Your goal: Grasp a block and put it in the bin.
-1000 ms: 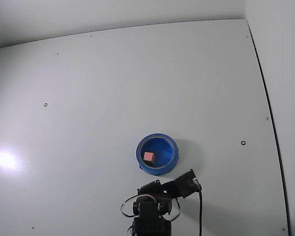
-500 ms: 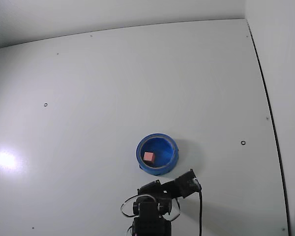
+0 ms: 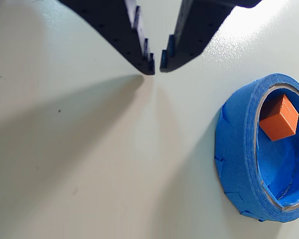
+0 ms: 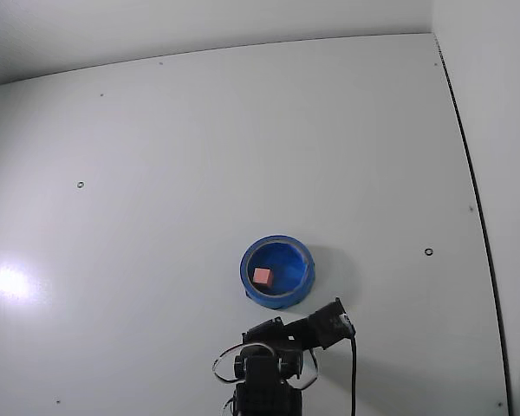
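1. Wrist view: I saw the claw (image 3: 156,63) nearly closed, just a thin slit between the dark tips, nothing held. It hung over bare table (image 3: 89,164), w/ shadows fanning toward the view's lower left.
2. The block (image 3: 279,118), orange-red in this cam, sat inside the bin (image 3: 239,154), on the blue floor & tucked close to the inner wall on the side facing the claw. Bin was at that view's right edge, partly cut off.
3. Fixed view: I had the bin (image 4: 277,295) on the white table (image 4: 243,147), nearer the bottom edge than the top, roughly mid-width. The block (image 4: 263,276) showed pink, left of centre inside it.
4. The arm (image 4: 277,364) was folded low at the bottom edge, just below the bin, not touching it.
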